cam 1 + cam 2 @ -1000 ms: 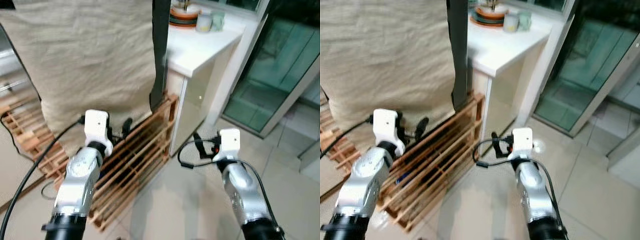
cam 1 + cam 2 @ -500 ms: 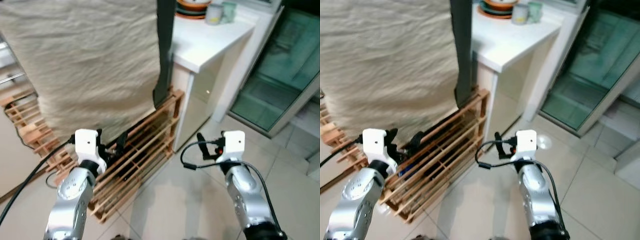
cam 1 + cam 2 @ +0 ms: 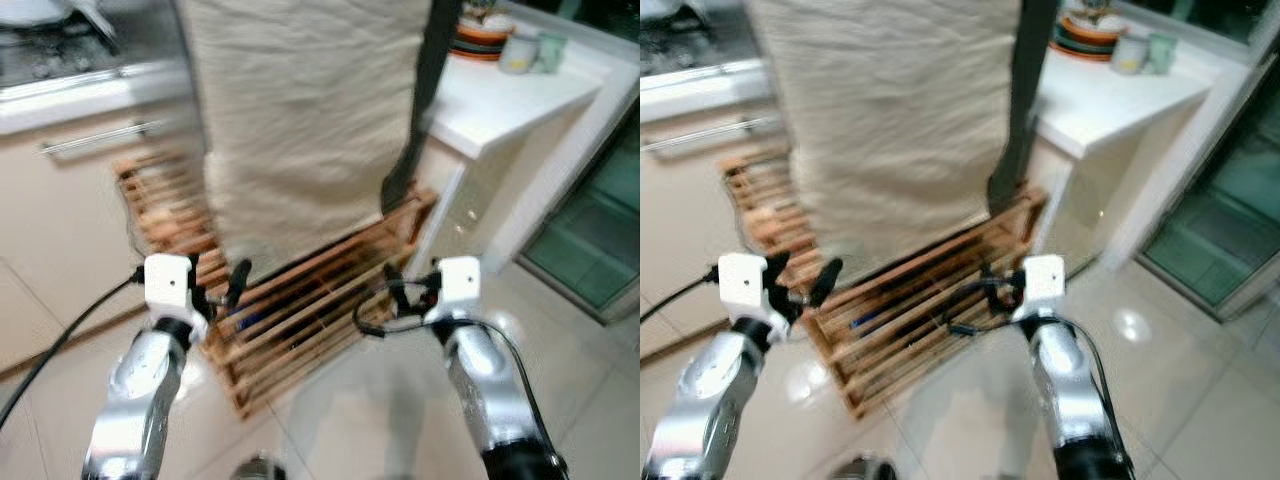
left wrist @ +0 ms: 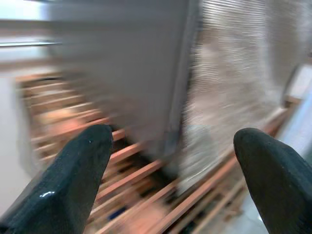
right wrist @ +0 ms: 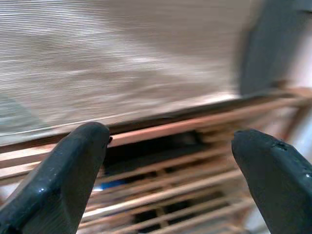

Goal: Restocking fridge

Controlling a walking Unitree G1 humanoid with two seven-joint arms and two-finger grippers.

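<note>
My left gripper [image 3: 238, 283] and right gripper [image 3: 392, 288] both hang spread apart and empty before the wooden pallet [image 3: 300, 300], and since my view has swung left to reveal a stove [image 3: 50, 50], I judge I'm still walking, fridge in view.

**Kitchen corner, tiled floor**

A pale tiled floor [image 3: 330, 420] reflects ceiling light. A wooden pallet [image 3: 300, 310] lies beneath a hanging beige cloth [image 3: 300, 110]. To the right stands a white worktop [image 3: 500, 95] carrying stacked dishes [image 3: 480, 35]; beyond it, a glass door [image 3: 600, 220]. Cream cabinets [image 3: 60, 210] stand left.
</note>
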